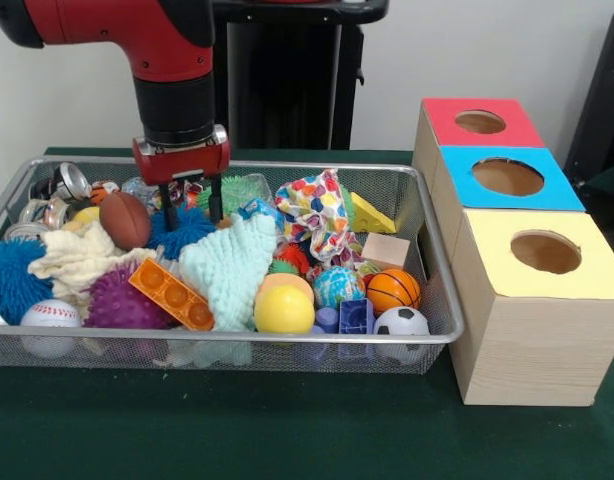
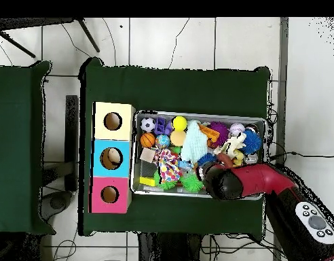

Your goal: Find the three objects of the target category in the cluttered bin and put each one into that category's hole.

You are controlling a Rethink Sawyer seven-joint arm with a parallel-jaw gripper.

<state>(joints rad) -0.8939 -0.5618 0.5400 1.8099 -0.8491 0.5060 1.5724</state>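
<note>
The wire-mesh bin (image 1: 287,338) is full of mixed toys; it also shows in the overhead view (image 2: 197,113). My gripper (image 1: 192,210) hangs over the bin's back left part with its fingers (image 1: 168,214) apart and nothing between them. It is just above a dark blue spiky ball (image 1: 184,232), next to a brown toy football (image 1: 125,220). An orange-tan plush animal shows. A cream fuzzy soft thing (image 1: 80,256) and a spotted fabric toy (image 1: 312,208) lie among the clutter. The red-topped box's hole (image 1: 480,122) (image 2: 109,194) stands to the right of the bin, at the far end of the row.
The blue-topped box (image 1: 507,178) and the yellow-topped box (image 1: 542,250) stand in the same row. A mint knit cloth (image 1: 227,265), an orange brick (image 1: 170,293), a yellow ball (image 1: 284,308), a green spiky ball (image 1: 237,190) and a basketball (image 1: 393,290) crowd the bin.
</note>
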